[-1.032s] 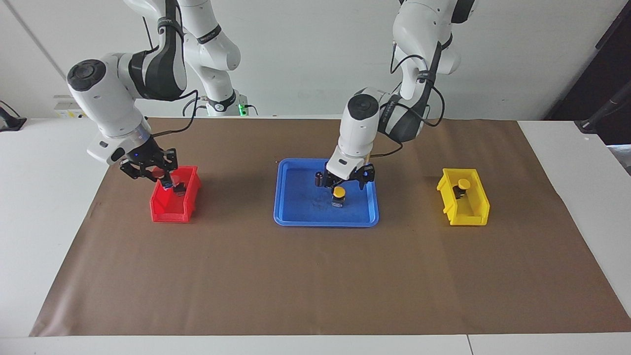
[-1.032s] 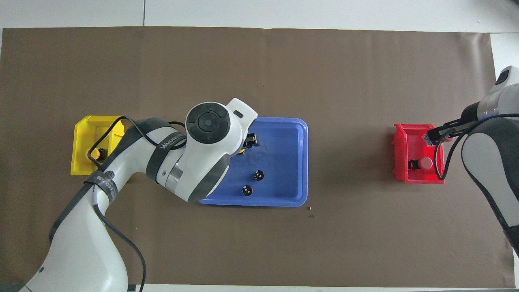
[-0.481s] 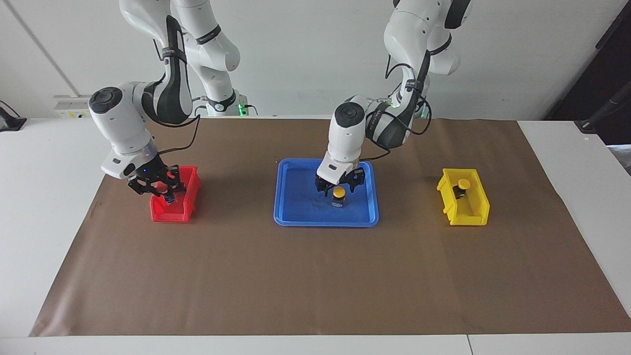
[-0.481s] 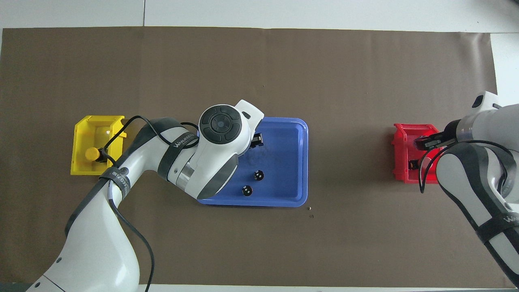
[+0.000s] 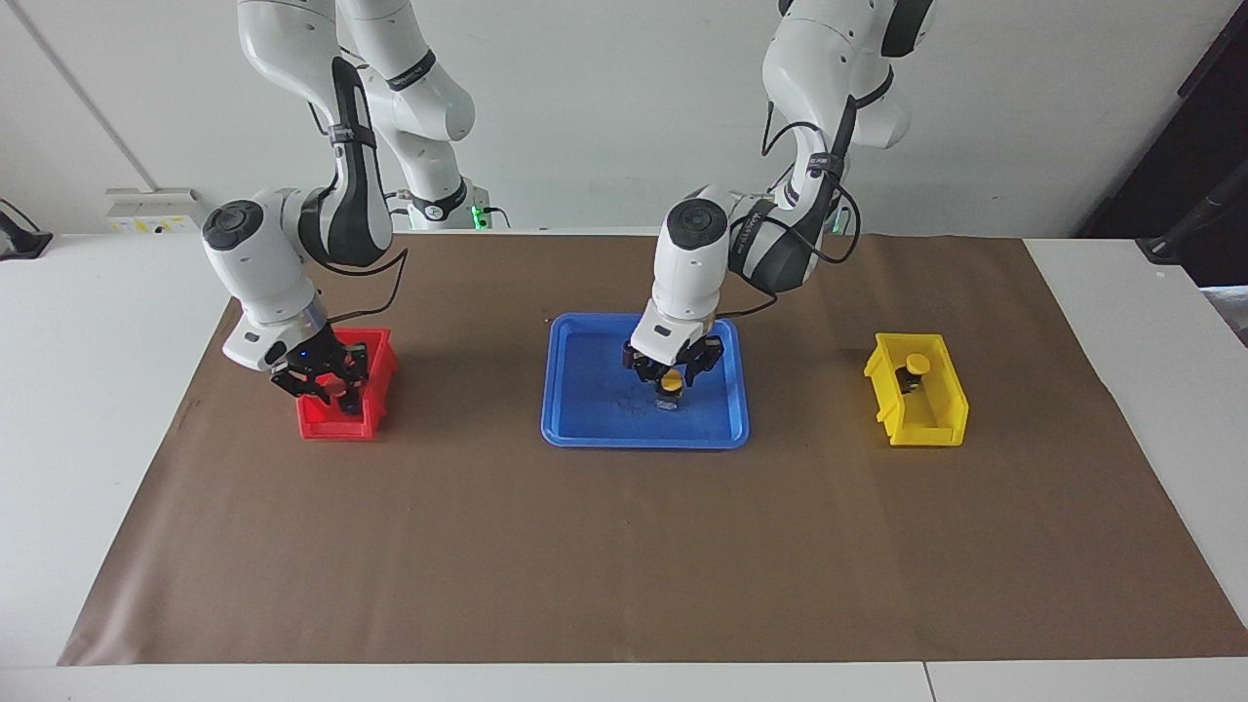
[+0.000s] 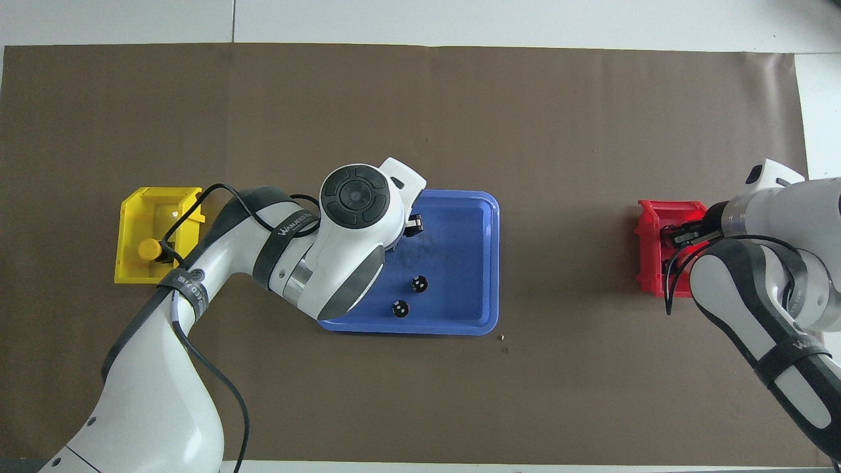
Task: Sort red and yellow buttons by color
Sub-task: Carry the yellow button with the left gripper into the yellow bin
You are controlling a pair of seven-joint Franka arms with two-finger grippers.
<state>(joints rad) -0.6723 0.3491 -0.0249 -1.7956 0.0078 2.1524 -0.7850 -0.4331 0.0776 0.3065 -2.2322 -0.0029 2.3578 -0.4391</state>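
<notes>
Gripping the yellow button [image 5: 671,383] was the step in hand, by my read: your left gripper [image 5: 672,373] sat low in the blue tray [image 5: 585,395], closed around the button's cap, with the base apparently resting on the tray floor. Next move, as I judged it, called for a straight lift clear of the tray rim, then a carry toward the left arm's end of the table and a drop into the yellow bin [image 5: 938,419]. Watch the lift, since a grip on a round cap could slip. Your right gripper [image 5: 327,385] was down in the red bin [image 5: 331,427] at the right arm's end; I couldn't tell whether it was open or closed, or holding anything. Counts: two yellow buttons seen, the one in the grip and a second yellow button [image 5: 916,364] already in the yellow bin. Red buttons only partly seen, because the right gripper and arm covered most of the red bin in both views. Two dark cylinders [image 6: 419,284] stood in the tray, nearer to the robots than the gripped button. One tray, two bins.
</notes>
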